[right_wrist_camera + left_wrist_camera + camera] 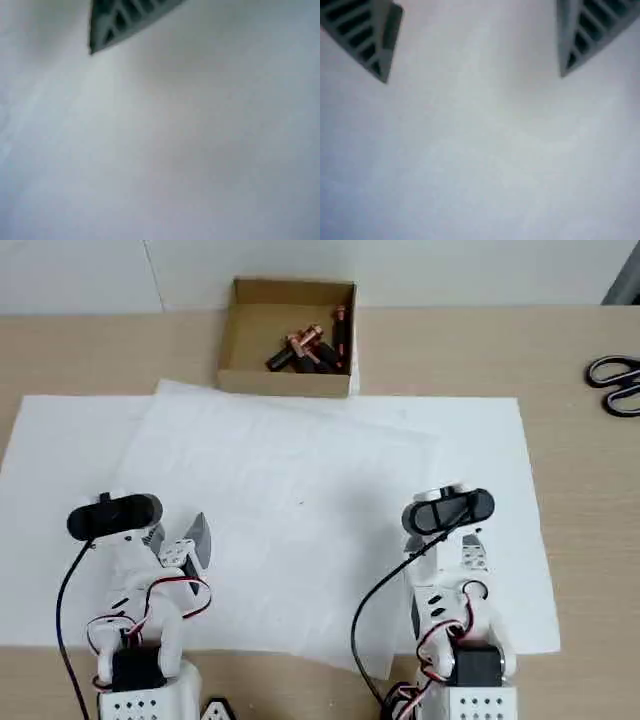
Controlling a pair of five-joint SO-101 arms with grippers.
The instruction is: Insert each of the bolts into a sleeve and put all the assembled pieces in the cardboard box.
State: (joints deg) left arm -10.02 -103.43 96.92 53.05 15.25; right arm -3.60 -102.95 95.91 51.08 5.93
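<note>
The left gripper (472, 55) hangs just above the white paper (480, 165), its two fingers spread wide with nothing between them. The right gripper (470, 548) sits low over the same sheet, near the table's (90, 350) front edge; whether it is released or clenched I cannot tell. The bolt-and-sleeve pieces (308, 348) lie heaped in the box (285, 383) at the far side, well apart from both arms. Scissors (615, 385) lie off the paper, far right.

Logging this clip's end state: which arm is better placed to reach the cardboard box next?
Left, probably. The left gripper is open over the white paper and stands nearer the cardboard box, which sits left of centre; the right gripper is farther off.
</note>
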